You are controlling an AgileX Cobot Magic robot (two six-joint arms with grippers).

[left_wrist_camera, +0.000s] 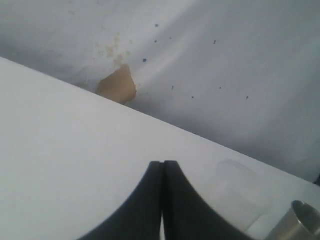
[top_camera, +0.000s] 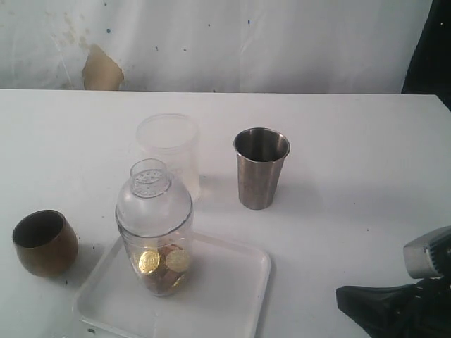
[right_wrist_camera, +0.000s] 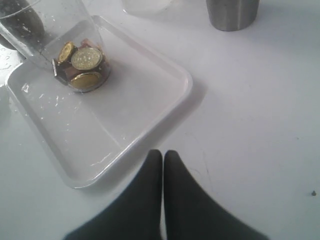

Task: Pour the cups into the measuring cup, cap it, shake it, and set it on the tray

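Note:
The clear measuring cup [top_camera: 155, 232] stands upright on the white tray [top_camera: 225, 296], a domed clear cap on top and gold coins in its bottom [right_wrist_camera: 80, 67]. The brown-gold cup [top_camera: 44, 243] sits left of the tray. Behind the measuring cup stand the frosted tumbler [top_camera: 169, 151] and the steel tumbler [top_camera: 261, 167]. My right gripper [top_camera: 349, 299] is shut and empty at the front right, off the tray's corner [right_wrist_camera: 163, 152]. The left gripper [left_wrist_camera: 163, 162] is shut on nothing above bare table; it does not show in the exterior view.
A white backdrop with a tan patch [top_camera: 102, 69] hangs behind the table. Bare white tabletop [top_camera: 352, 183] lies right of the steel tumbler.

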